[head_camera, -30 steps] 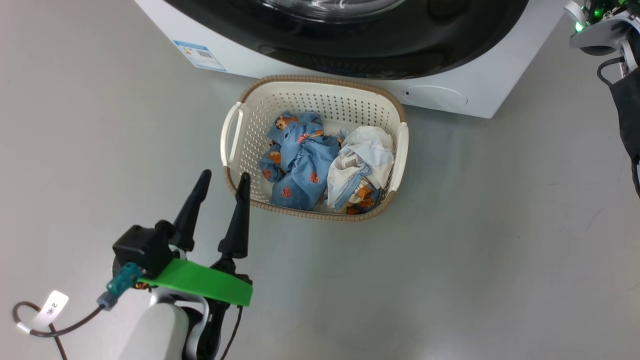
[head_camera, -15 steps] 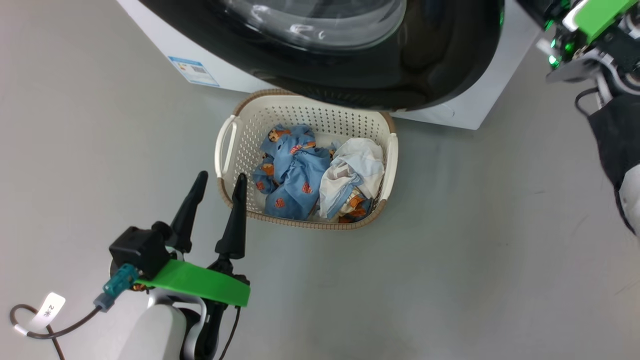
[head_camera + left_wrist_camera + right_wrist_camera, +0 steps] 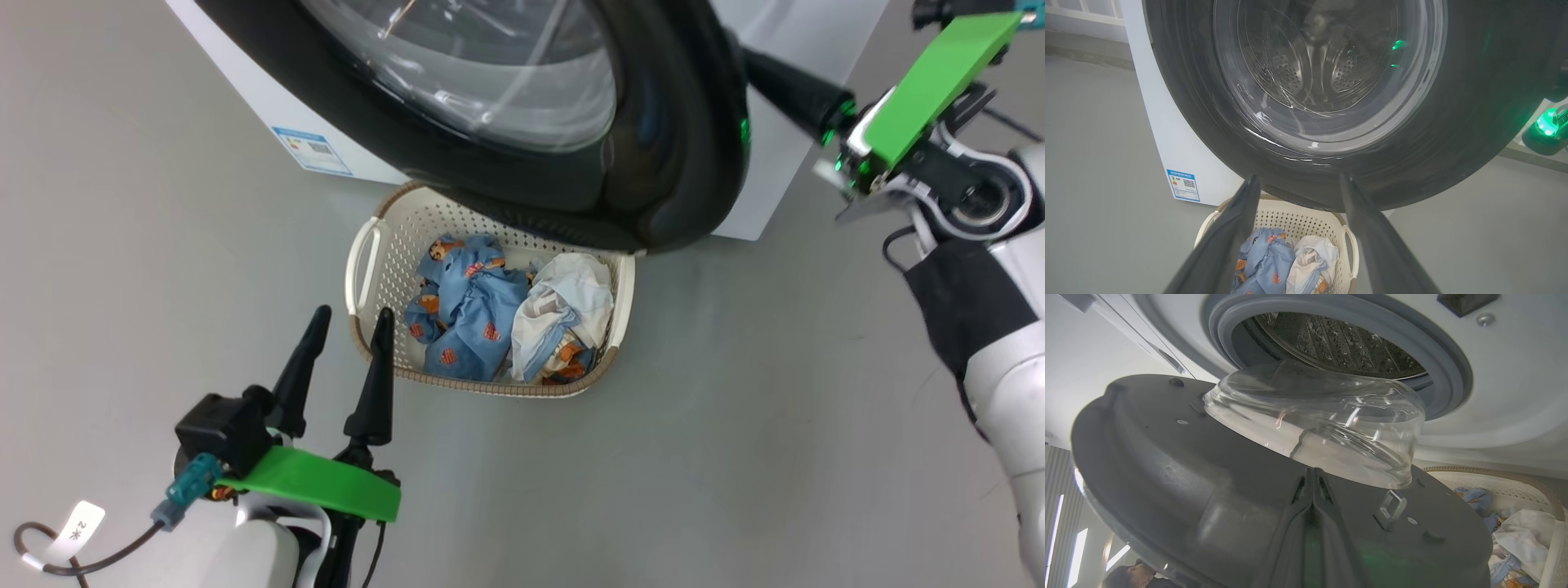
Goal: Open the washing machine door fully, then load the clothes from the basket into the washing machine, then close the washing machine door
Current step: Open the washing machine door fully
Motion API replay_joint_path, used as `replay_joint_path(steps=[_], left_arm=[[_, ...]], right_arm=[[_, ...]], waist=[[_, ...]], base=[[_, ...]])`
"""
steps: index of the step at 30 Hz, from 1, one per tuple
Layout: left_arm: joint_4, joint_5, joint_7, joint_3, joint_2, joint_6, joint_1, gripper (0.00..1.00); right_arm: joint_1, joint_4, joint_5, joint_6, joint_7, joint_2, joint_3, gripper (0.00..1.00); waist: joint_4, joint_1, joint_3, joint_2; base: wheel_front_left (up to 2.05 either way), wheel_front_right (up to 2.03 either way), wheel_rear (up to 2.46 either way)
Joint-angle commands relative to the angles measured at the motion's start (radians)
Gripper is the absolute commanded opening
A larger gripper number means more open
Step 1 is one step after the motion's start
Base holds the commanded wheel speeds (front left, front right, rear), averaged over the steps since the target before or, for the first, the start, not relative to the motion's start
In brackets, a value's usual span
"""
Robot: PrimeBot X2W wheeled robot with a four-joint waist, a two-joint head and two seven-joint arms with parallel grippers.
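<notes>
The washing machine door [image 3: 669, 163] stands partly open, its black rim hanging over the back of the basket [image 3: 363, 261]. My right gripper [image 3: 755, 61] is shut, its tips behind the door's free edge. In the right wrist view the joined fingertips [image 3: 1312, 473] lie against the door's grey inner face [image 3: 1167, 477], just below the glass bowl [image 3: 1323, 420]. Behind it are the steel drum [image 3: 1339, 339] and the seal [image 3: 1449, 363] of the washing machine [image 3: 245, 90]. The clothes, blue [image 3: 465, 318] and white [image 3: 567, 298], lie in the basket. My left gripper [image 3: 353, 318] is open and empty at the basket's near left corner.
A blue label [image 3: 313, 151] sits low on the machine's front. Bare grey floor [image 3: 735, 408] spreads right of and in front of the basket. A metal latch hook [image 3: 1390, 506] sticks out of the door's inner face. A person's head [image 3: 1131, 575] shows beyond the door's edge.
The door has swung further out from the machine, over the basket's back. My right gripper has come in from the right behind the door's edge. The left gripper has kept its pose; the camera has shifted.
</notes>
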Motion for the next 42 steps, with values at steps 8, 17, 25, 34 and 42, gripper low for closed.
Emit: replay_joint_path(steps=[8,17,25,34,42], left_arm=[[-0.021,0.018,-0.006,0.044,0.019,-0.003,0.039,1.00],[-0.022,0.034,-0.006,0.054,0.019,-0.003,0.076,1.00],[-0.020,0.041,-0.006,0.053,0.022,-0.003,0.102,1.00],[-0.025,0.046,-0.006,0.059,0.026,-0.003,0.119,1.00],[-0.024,0.045,-0.006,0.065,0.025,-0.003,0.125,1.00]], right_arm=[[0.094,-0.084,0.015,0.003,0.022,0.051,0.037,0.00],[0.171,-0.132,0.023,0.003,0.034,0.069,0.051,0.00],[0.237,-0.176,0.027,0.003,0.048,0.093,0.072,0.00],[0.296,-0.226,0.023,0.003,0.072,0.124,0.105,0.00],[0.323,-0.246,0.016,0.003,0.084,0.159,0.137,0.00]], waist=[[-0.001,0.0000,-0.046,0.0000],[-0.005,0.0000,-0.089,0.0000],[-0.006,0.0000,-0.119,0.0000],[0.003,0.0000,-0.133,0.0000],[0.019,0.0000,-0.141,0.0000]], base=[[0.00,0.00,0.00],[0.00,0.00,0.00],[0.00,0.00,0.00],[0.00,0.00,0.00],[0.00,0.00,0.00]])
